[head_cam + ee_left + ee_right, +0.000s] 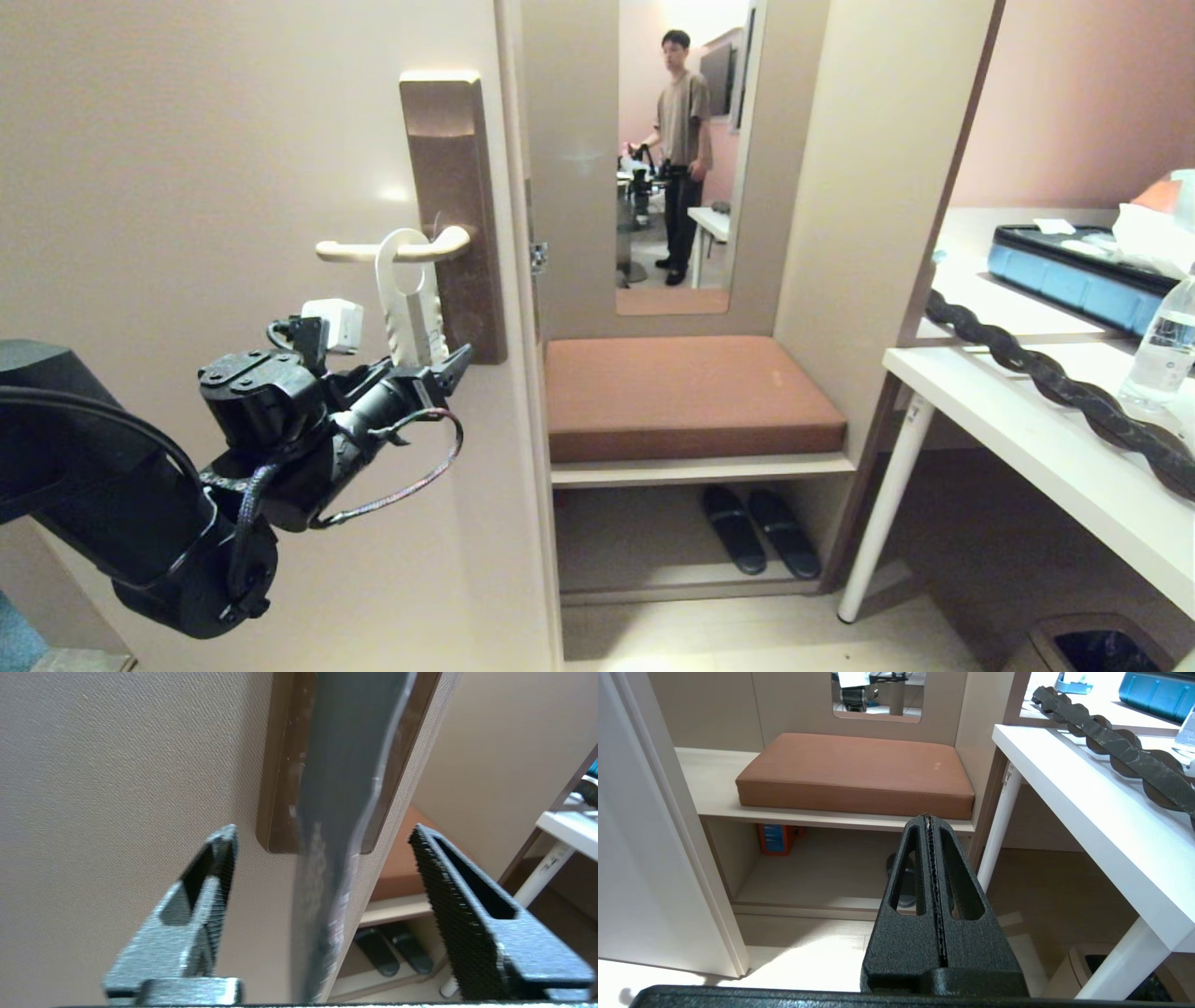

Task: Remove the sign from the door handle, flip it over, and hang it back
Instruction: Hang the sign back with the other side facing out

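The sign hangs by its hole on the cream door handle, white side facing outward. The handle is mounted on a bronze-brown plate. My left gripper is at the sign's lower end, open, with a finger on each side. In the left wrist view the sign is a dark edge-on strip between the spread fingertips, with a gap on both sides, so nothing is gripped. My right gripper is shut and empty, held low and facing the bench.
The door frame edge is right of the plate. Beyond it are a brown cushioned bench, slippers beneath, and a mirror showing a person. A white desk with a water bottle stands to the right.
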Tool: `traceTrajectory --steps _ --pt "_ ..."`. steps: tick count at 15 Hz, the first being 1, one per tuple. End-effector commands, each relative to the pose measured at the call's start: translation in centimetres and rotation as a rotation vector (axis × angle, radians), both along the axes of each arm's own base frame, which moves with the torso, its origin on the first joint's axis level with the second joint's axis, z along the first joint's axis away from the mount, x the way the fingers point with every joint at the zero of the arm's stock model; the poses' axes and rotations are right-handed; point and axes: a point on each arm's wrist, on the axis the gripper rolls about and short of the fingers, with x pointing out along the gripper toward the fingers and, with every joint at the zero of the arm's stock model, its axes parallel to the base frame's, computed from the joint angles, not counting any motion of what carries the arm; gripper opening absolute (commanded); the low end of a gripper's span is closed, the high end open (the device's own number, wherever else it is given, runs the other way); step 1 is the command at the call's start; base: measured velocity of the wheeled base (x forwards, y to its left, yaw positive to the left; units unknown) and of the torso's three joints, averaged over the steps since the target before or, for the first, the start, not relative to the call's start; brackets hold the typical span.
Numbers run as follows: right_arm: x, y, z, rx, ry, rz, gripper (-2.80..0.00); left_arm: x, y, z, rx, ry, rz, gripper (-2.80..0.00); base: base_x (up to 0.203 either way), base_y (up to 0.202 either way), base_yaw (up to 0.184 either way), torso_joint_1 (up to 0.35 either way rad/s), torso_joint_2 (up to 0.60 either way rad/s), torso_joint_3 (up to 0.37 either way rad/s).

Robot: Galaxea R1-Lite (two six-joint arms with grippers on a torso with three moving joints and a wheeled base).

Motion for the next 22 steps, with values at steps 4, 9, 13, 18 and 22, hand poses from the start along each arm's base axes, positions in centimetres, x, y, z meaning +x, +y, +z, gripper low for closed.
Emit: traceTrajectory --steps 4,9,13,18,22 --pt "0.0 0.0 0.0 0.000 0.000 0.000 -2.80 -1.5 1.1 0.0 -0.014 -0.040 0.020 0.00 0.000 0.000 0.000 0.000 0.00 0.000" --pt "0.0 0.0 0.0 0.000 0.000 0.000 -2.80 -4.3 2.2 0.6 -0.011 -0.022 0.028 0.00 0.000 0.000 0.000 0.000 0.00 0.000" --pt "0.0 0.0 0.0 0.000 0.000 0.000 -2.80 -5.3 3.4 1.5 -0.020 -0.046 0.064 0.00 0.000 0.000 0.000 0.000 0.00 0.000" --pt "0.0 0.0 0.0 0.000 0.000 0.000 -2.80 -6.3 3.7 1.2 -0.014 -0.025 0.067 0.00 0.000 0.000 0.000 0.000 0.00 0.000" --pt "0.0 0.0 0.0 0.000 0.000 0.000 -2.80 -6.4 3.7 1.0 -0.013 -0.016 0.065 -2.80 0.000 0.000 0.000 0.000 0.00 0.000"
